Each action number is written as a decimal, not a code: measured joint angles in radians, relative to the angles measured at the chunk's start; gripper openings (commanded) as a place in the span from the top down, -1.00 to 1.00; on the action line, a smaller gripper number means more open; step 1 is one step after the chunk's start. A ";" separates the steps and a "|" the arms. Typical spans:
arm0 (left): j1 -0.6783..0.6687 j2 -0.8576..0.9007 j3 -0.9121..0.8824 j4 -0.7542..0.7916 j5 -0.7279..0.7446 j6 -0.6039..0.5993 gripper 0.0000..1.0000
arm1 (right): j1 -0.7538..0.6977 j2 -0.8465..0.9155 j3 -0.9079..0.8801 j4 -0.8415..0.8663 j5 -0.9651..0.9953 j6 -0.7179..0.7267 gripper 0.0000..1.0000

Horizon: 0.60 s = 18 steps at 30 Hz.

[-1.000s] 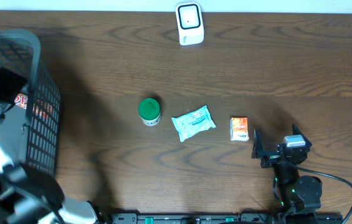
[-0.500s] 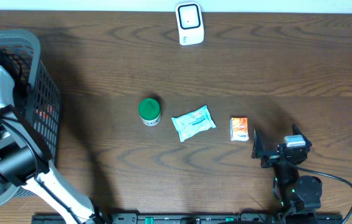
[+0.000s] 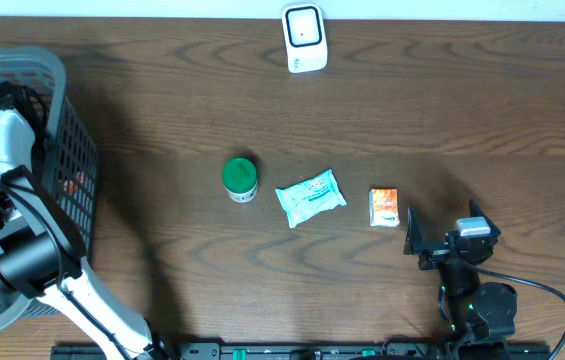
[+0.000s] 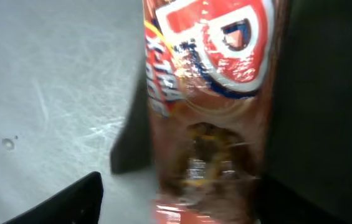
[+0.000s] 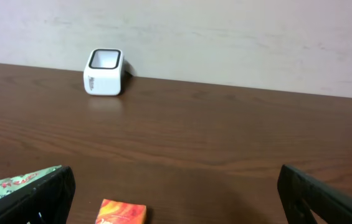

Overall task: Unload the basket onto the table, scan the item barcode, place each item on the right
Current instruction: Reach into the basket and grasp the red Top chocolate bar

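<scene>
Your left arm reaches down into the grey mesh basket (image 3: 60,82) at the left end of the wooden table (image 3: 482,110). On the left wrist camera you have a red and brown snack packet (image 4: 208,93) lying on the basket's pale floor, between the fingers of the left gripper (image 4: 194,174). The claw stands apart: one dark finger sits right beside the packet's edge (touching or not, you cannot tell through the blur), and the other finger (image 4: 60,200) is clear of it with bare floor between them. No barcode shows on the side of the packet you can see. Your right gripper (image 3: 444,225) rests near the front edge on the right, fingers spread wide and holding nothing. Just beside it lies a small orange box (image 3: 384,206), then a pale blue-and-white sachet (image 3: 311,197), then a green-lidded tub (image 3: 240,179), the three in a row across the middle of the table. The white barcode scanner (image 3: 304,38) stands at the far edge, well apart from both arms.
</scene>
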 measured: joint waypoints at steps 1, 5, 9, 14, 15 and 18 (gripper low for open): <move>-0.002 0.000 -0.003 0.001 -0.004 -0.001 0.85 | 0.000 0.000 0.000 0.000 0.000 0.000 -0.99; -0.004 -0.003 -0.005 -0.019 -0.013 -0.002 0.87 | 0.000 0.000 0.000 0.000 0.000 0.000 -0.99; 0.032 -0.004 0.027 -0.150 -0.014 -0.003 0.86 | 0.000 0.000 0.000 0.000 0.000 0.000 -0.99; 0.131 -0.080 0.175 -0.278 -0.007 -0.003 0.86 | 0.000 0.000 0.000 0.000 0.000 0.000 -0.99; 0.150 -0.115 0.202 -0.290 0.003 -0.003 0.86 | 0.000 0.000 0.000 0.000 0.000 0.000 -0.98; 0.214 -0.288 0.285 -0.301 0.076 -0.004 0.86 | 0.000 0.000 0.000 0.000 0.000 0.000 -0.98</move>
